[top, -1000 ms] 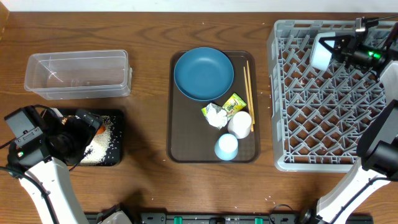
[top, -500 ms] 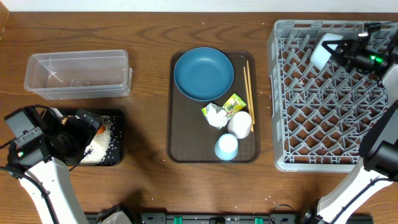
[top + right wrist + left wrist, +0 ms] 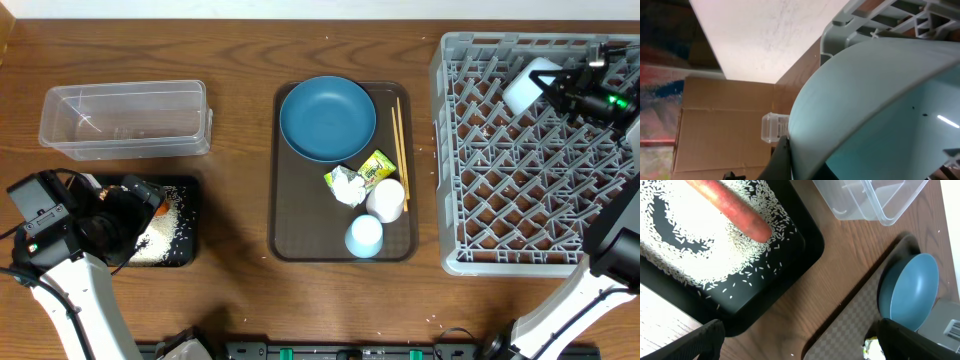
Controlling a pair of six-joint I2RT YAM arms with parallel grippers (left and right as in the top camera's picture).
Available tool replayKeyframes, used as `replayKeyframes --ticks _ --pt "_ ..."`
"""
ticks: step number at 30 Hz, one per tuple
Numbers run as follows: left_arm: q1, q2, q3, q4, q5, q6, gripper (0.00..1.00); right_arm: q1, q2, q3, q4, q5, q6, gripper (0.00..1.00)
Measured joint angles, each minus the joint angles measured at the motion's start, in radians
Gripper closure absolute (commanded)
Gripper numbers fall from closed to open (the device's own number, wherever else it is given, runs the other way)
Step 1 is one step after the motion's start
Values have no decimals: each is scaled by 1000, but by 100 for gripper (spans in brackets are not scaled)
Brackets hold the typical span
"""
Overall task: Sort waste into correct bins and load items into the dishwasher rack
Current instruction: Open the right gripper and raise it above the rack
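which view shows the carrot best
The left wrist view: the carrot lies close and unblocked on the rice in the black tray. Overhead, only an orange sliver of it peeks out beside the left arm. The right wrist view does not show it.

table [image 3: 240, 180]: brown wood, visible grain
dishwasher rack [image 3: 445, 160]: grey matt plastic
tub [image 3: 120, 148]: clear glossy plastic
black tray [image 3: 785, 260]: smooth, faint sheen
plate [image 3: 327, 118]: smooth, glossy
chopsticks [image 3: 400, 140]: pale wood
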Motion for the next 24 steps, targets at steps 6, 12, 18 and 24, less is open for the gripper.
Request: replayKeyframes --ticks 6,12,18,24 --pt "0 0 0 0 0 0 2 -16 0 0 -64 2 -10 99" --pt "0 0 0 0 0 0 2 -46 -38 0 -203 89 -63 93" --pt "0 0 0 0 0 0 2 -71 -145 -2 -276 336 -79 17" --pt "0 0 0 0 0 3 2 -92 -241 -4 -308 515 -84 1"
